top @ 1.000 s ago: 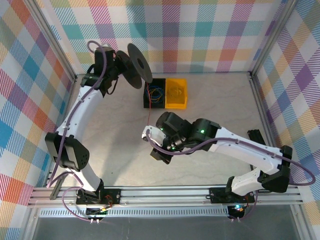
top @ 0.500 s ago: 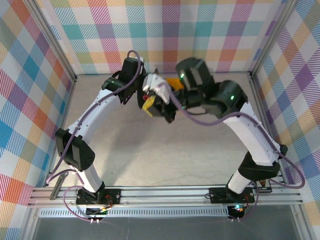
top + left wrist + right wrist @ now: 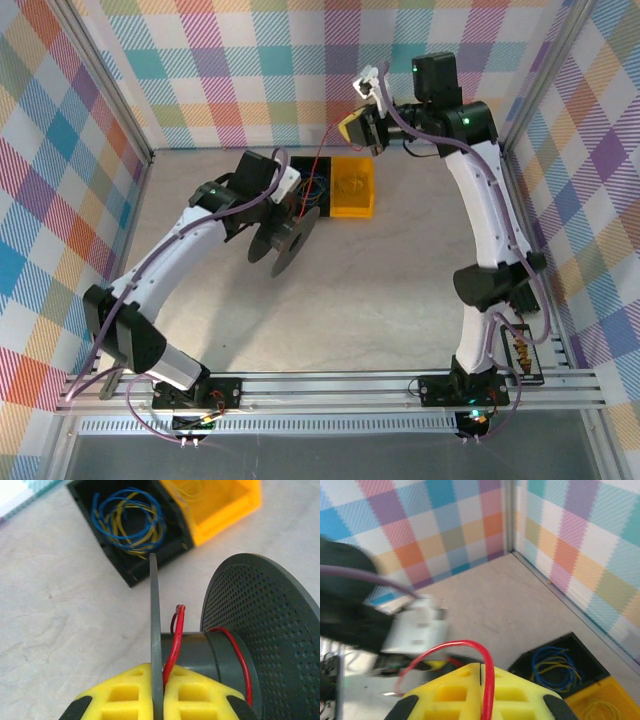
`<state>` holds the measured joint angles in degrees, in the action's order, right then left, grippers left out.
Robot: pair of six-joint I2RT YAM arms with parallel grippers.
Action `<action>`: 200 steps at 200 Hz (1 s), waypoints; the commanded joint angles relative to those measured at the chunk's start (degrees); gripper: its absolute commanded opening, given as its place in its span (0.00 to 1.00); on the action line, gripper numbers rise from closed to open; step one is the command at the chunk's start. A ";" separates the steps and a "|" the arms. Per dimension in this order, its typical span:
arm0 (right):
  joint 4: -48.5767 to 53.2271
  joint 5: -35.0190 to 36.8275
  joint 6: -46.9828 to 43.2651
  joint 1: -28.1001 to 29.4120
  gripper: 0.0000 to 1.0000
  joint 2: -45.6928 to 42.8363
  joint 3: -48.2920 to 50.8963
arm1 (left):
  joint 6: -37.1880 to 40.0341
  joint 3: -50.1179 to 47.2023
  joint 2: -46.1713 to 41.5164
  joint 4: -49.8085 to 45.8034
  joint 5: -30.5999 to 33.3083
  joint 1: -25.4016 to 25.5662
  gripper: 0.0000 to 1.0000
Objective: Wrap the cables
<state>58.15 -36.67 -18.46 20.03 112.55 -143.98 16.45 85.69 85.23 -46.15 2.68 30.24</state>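
One cord-thick red wire (image 3: 175, 642) — glossy | left end effector (image 3: 157, 680) clamps spool (image 3: 262, 630) | right end effector (image 3: 481, 674) pinches wire.

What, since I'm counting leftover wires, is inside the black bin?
A loose tangle of thin blue and yellow wires lies in the black bin. The bin floor beneath the tangle shows through.

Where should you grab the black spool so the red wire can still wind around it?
By the rim of one thin flat disc, coming in edge-on from outside, a finger on each face, as the left gripper holds the spool. The discs are flat and thin enough to pinch, and that leaves the round drum in the middle free for the red wire.
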 commanded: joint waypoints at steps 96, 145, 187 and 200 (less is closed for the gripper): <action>-9.94 3.91 2.04 -11.24 0.00 4.65 20.98 | -4.07 -0.38 -17.46 20.26 -44.12 -13.25 0.00; -19.13 3.24 4.83 -8.74 0.00 -2.90 42.25 | -34.39 -4.84 -14.88 53.92 -36.49 -20.22 0.00; -24.48 4.74 8.20 -3.59 0.00 -7.23 54.28 | -46.68 -6.50 -10.14 60.23 -17.48 -20.09 0.00; -25.04 6.08 8.98 -1.37 0.00 -8.31 56.97 | -48.42 -7.27 -9.49 60.66 -11.87 -19.81 0.00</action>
<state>35.38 -34.26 -11.38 15.90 106.32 -91.68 -21.26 78.78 76.05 0.08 -23.92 10.81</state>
